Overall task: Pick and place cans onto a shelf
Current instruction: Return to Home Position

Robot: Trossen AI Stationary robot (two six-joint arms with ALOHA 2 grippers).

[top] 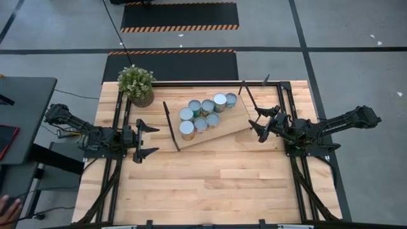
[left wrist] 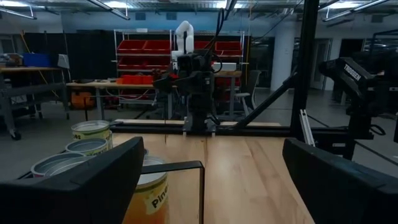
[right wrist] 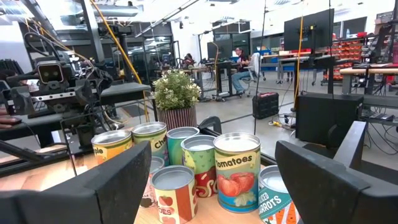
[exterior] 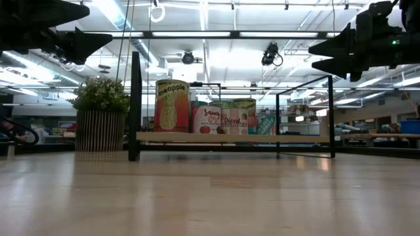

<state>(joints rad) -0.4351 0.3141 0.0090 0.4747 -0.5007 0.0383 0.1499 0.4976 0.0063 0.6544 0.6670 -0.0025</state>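
- Eight cans [top: 220, 102] are counted from the high view.
- One shelf [top: 236, 121] is counted.
- One plant [top: 136, 83] is counted.
- One table [top: 210, 181] is counted.
- Two grippers are counted: left gripper [top: 156, 140], right gripper [top: 255, 121].

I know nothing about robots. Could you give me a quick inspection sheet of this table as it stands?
Surface: light wooden table, no spills seen.
Job's things: eight cans grouped on the shelf, which sits askew.
Clutter: potted plant at the far left corner.
Grippers: left pincer and right pincer open, empty, flanking the shelf.
Cables: thin black cable beyond the far edge.
Surroundings: grey floor, striped mats; a person's hand at the picture's edge.
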